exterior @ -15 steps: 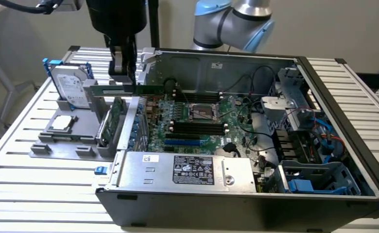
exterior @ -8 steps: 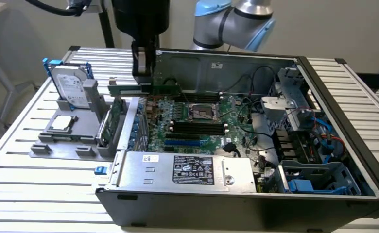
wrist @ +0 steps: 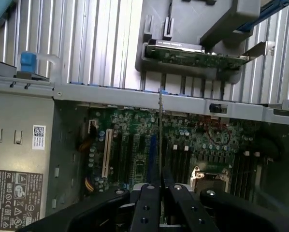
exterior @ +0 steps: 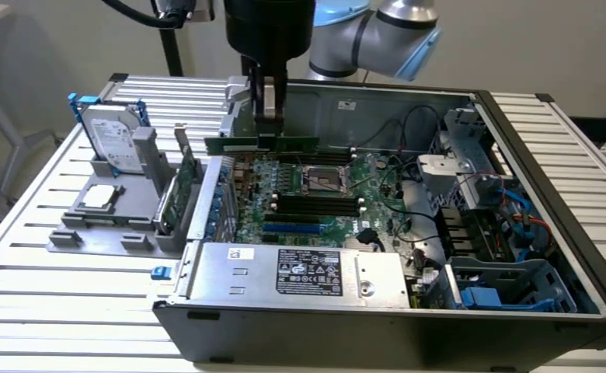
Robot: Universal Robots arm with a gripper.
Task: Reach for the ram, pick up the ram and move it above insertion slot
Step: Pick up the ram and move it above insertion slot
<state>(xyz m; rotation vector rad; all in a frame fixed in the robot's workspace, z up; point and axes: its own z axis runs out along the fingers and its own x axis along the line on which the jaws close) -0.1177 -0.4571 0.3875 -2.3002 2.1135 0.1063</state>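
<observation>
Exterior view: the hand (exterior: 272, 128) is pinching the ram (exterior: 262, 145), carrying it over the motherboard (exterior: 314, 194). Carry step underway; lining up over the slots (exterior: 314, 206) calls for careful alignment.

slatted metal table (exterior: 54, 311) — open computer case (exterior: 314, 326) | grey parts holder (exterior: 95, 233)

Held in the hand (exterior: 272, 134), ram (exterior: 262, 145) above motherboard (exterior: 314, 198); parts holder (exterior: 116, 221) to the exterior view's left of motherboard.
</observation>
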